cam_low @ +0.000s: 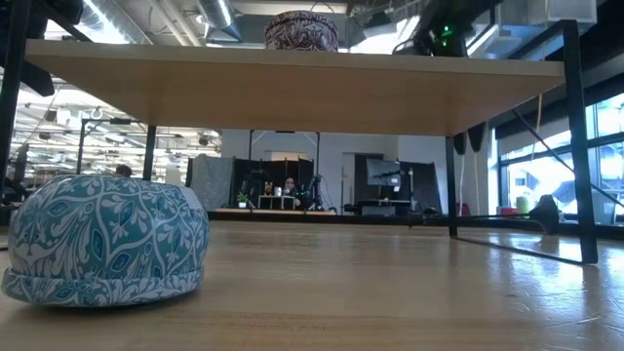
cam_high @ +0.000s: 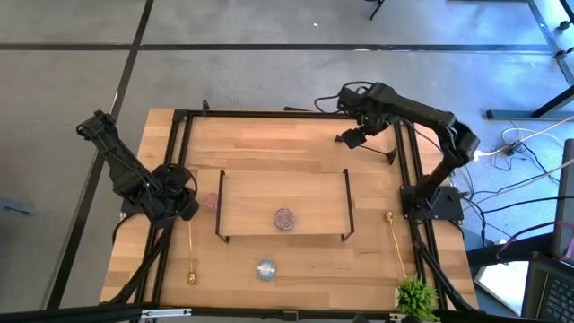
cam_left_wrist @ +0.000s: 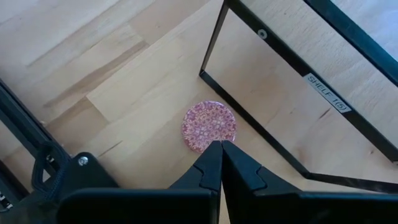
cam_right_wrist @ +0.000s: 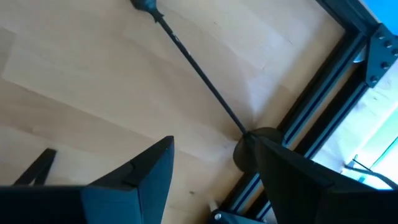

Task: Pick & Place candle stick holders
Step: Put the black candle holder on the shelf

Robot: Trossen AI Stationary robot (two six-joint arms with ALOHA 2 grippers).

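My right gripper (cam_right_wrist: 211, 155) hangs open above the black candle stick holder (cam_right_wrist: 199, 68) at the table's far right. One finger partly hides the holder's round foot (cam_right_wrist: 245, 152). My left gripper (cam_left_wrist: 221, 149) hovers shut over the pink round (cam_left_wrist: 209, 126), which lies on the table beside the board's left rail. The mauve round (cam_high: 284, 218) sits on the wooden board (cam_high: 314, 193). The pale blue round (cam_high: 265, 269) rests on the table near the front edge. One gold stem (cam_high: 190, 256) is at the front left and another (cam_high: 395, 244) at the front right.
The wooden board stands on black end rails (cam_high: 221, 206) in the table's middle, and the low view shows open room under it. A black frame (cam_high: 408, 170) runs round the table's edge, close to the black holder's foot. A green plant (cam_high: 415, 296) stands at the front right corner.
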